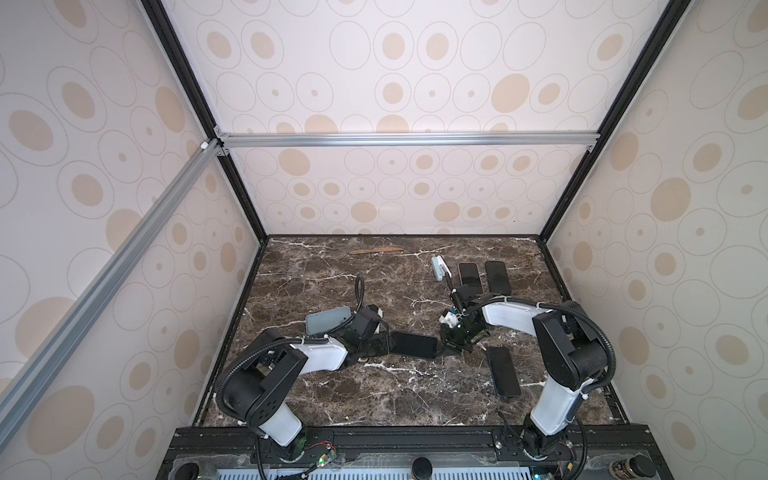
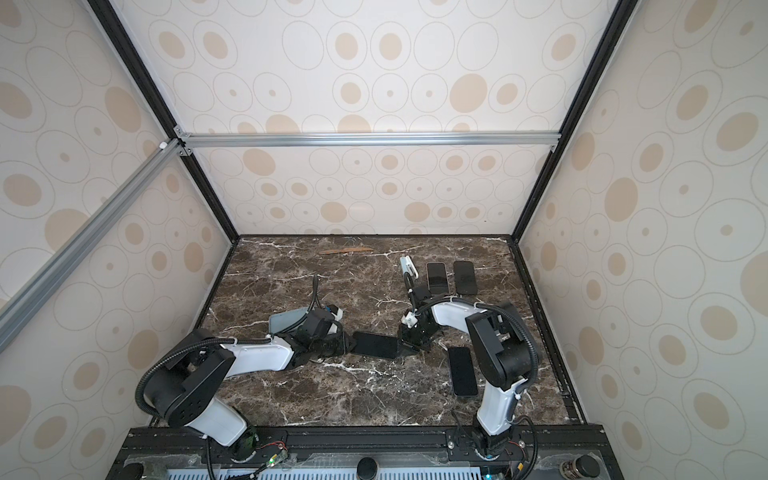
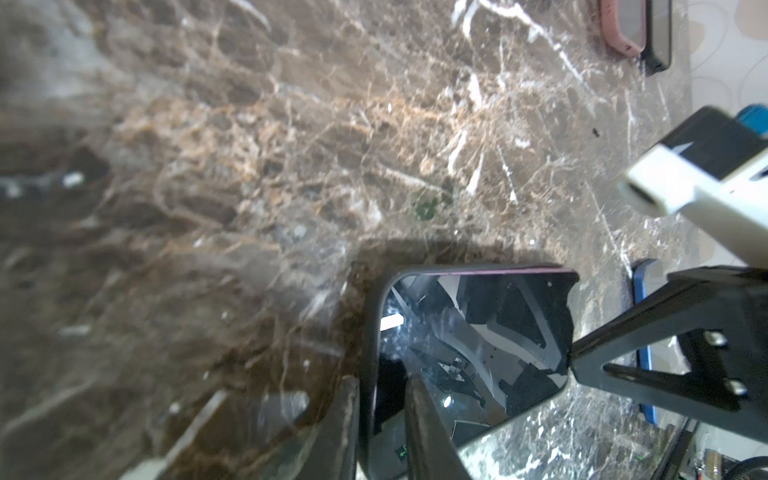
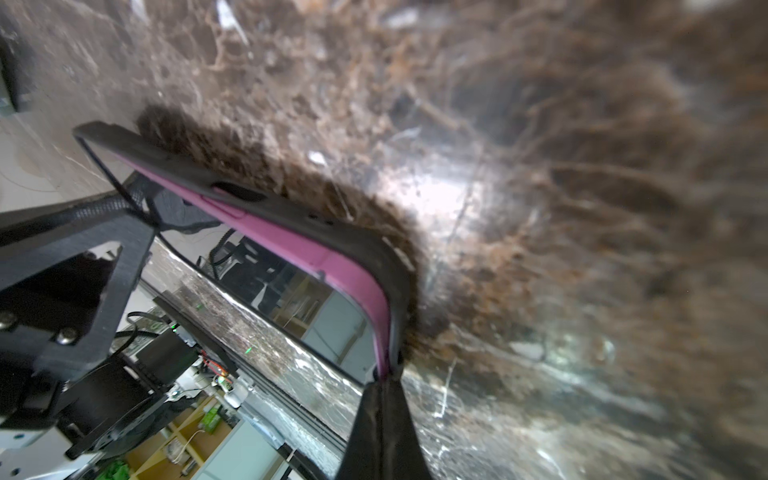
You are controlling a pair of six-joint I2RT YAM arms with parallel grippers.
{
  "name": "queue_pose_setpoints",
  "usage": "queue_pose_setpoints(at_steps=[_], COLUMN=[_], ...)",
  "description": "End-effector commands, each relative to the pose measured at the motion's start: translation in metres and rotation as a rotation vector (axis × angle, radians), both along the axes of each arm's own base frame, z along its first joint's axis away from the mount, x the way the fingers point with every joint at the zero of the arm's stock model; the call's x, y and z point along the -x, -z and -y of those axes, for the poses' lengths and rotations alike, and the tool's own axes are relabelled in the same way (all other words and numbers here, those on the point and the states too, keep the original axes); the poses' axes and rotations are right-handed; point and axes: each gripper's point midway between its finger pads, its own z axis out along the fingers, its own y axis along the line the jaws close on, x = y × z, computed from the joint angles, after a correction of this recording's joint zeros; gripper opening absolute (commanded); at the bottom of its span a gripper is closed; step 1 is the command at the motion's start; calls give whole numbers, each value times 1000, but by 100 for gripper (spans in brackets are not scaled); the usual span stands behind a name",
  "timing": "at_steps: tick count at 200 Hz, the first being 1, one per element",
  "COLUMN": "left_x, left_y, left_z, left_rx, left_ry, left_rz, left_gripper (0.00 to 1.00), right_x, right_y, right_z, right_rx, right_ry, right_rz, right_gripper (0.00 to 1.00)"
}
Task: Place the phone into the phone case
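I have the left end effector [image 3: 384,419] clamped on the near end of the black phone case [image 4: 345,235]. The right end effector [image 4: 385,390] is closed, with its tip against the far corner. The pink phone [image 4: 291,243] sits inside the rim between them, but its edge still shows, so I judge the final seating remains.

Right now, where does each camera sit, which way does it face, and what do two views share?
Top views: high over the robot's base, looking down and forward at the marble table; the left arm and right arm show in both.
Left wrist: low behind the left gripper, facing along the phone; its fingers show, with the right gripper opposite.
Right wrist: low behind the right gripper, facing the phone's pink edge; its fingertip and the left gripper show.
Shared: both wrist views show the phone between both grippers.
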Motion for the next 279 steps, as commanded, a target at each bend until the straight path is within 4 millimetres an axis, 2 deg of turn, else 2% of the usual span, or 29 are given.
queue_pose_setpoints(at_steps=[1, 18, 37, 62, 94, 128, 176, 205, 240, 279], left_x=[30, 19, 13, 8, 1, -9, -16, -17, -16, -11], left_y=[2, -16, -28, -35, -42, -50, -46, -36, -23, -12], left_z=[0, -2, -7, -15, -23, -24, -11, -2, -3, -5], left_rx=[-62, -59, -74, -90, -112, -104, -79, -64, -84, -79], left_ry=[65, 39, 17, -2, -17, -18, 21, 42, 47, 41], left_rz=[-83, -23, 19, 45, 70, 84, 63, 30, 5, -19], left_gripper=[21, 23, 24, 26, 33, 34, 35, 35, 35, 34], right_x=[12, 6, 4, 2, -1, -7, -22, -37, -50, -54], right_y=[47, 26, 8, -12, -34, -52, -44, -38, -27, -15], right_z=[28, 30, 34, 33, 35, 38, 28, 12, -1, -3], right_rx=[272, 276, 279, 262, 263, 273, 253, 189, 146, 132], right_ry=[-62, -49, -31, -11, -21, -34, -30, -30, -31, -35], right_rz=[57, 108, 151, 194, 229, 276, 293, 307, 300, 275], right_gripper=[5, 7, 11, 16, 19, 26, 30, 28, 26, 22])
